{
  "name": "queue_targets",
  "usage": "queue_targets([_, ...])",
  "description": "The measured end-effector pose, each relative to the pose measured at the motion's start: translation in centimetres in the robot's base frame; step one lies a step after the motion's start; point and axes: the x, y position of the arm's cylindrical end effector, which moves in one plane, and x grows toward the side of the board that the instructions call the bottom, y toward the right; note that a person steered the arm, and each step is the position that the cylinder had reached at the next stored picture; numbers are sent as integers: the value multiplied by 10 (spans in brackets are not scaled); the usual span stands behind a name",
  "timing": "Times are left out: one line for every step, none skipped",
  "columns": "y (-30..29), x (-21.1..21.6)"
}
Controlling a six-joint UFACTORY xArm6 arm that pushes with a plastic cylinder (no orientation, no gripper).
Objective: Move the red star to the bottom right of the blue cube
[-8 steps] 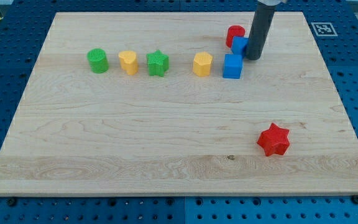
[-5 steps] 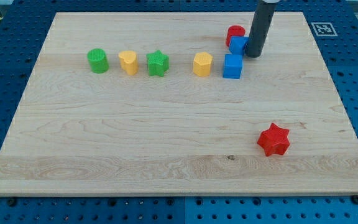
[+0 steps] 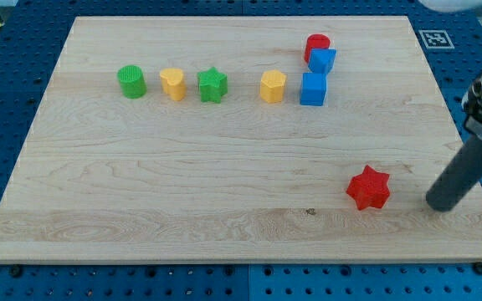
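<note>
The red star (image 3: 368, 187) lies on the wooden board (image 3: 224, 167) at the lower right. The blue cube (image 3: 313, 89) sits near the view's top, right of centre, well above and left of the star. My tip (image 3: 440, 205) rests on the board to the right of the red star, a short gap apart from it and slightly lower. The dark rod slants up to the view's right edge.
A smaller blue block (image 3: 322, 59) and a red cylinder (image 3: 316, 45) sit just above the blue cube. To its left stand a yellow block (image 3: 273, 86), a green star (image 3: 212, 84), a yellow heart-like block (image 3: 172, 84) and a green cylinder (image 3: 131, 81).
My tip has moved from beside the small blue block at the top down to the lower right, next to the red star. No block has visibly moved.
</note>
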Motion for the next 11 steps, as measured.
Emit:
queue_targets([-46, 6])
queue_targets([-80, 0])
queue_targets([-80, 0])
queue_targets([-83, 0])
queue_targets([-84, -2])
queue_targets([-84, -10])
queue_targets([-82, -28])
queue_targets([-75, -50])
queue_targets([-66, -69])
queue_targets([-55, -60])
queue_targets([-54, -48])
